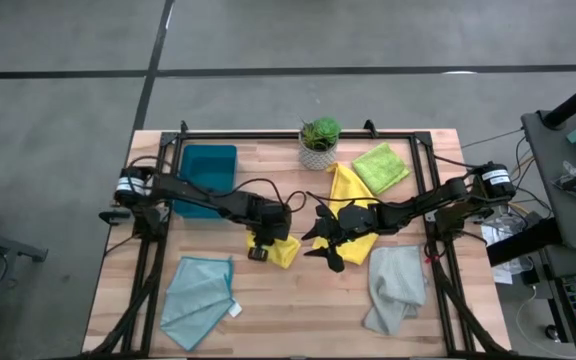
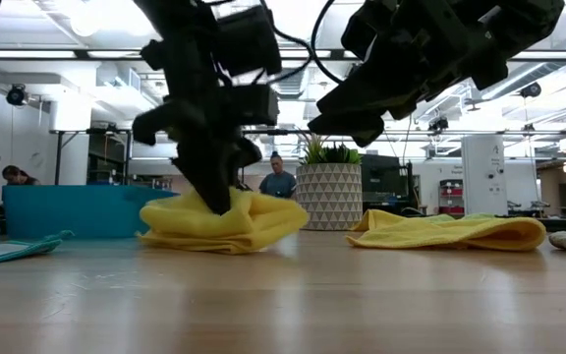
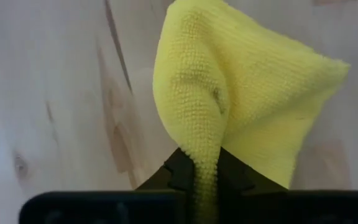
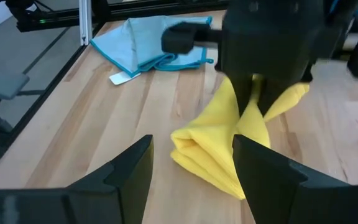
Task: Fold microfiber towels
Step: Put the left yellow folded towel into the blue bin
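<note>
A bunched yellow towel (image 1: 285, 250) lies at the table's middle, and my left gripper (image 1: 259, 243) is shut on it from above. It also shows in the low view (image 2: 229, 224). My right gripper (image 4: 191, 174) is open and empty, above the table just right of that towel (image 4: 213, 155). A second yellow towel (image 1: 349, 190) lies spread partly under my right arm. The lime green towel (image 1: 381, 166) lies at the far right. The pale grey towel (image 1: 396, 287) lies at the near right. The light teal towel (image 1: 199, 298), with its white tag, lies at the near left. My left gripper pinches a raised fold of the yellow towel (image 3: 205, 163) between its two fingers. The fingers (image 2: 214, 192) point down from above. The rest of the towel lies bunched in several layers on the table (image 2: 263, 221) around the fingers.
A dark teal plastic tray (image 1: 208, 176) stands at the far left. A potted plant (image 1: 319, 141) stands at the far middle. A black frame (image 1: 268, 133) runs round the table. A person (image 2: 278, 180) shows in the room beyond the table.
</note>
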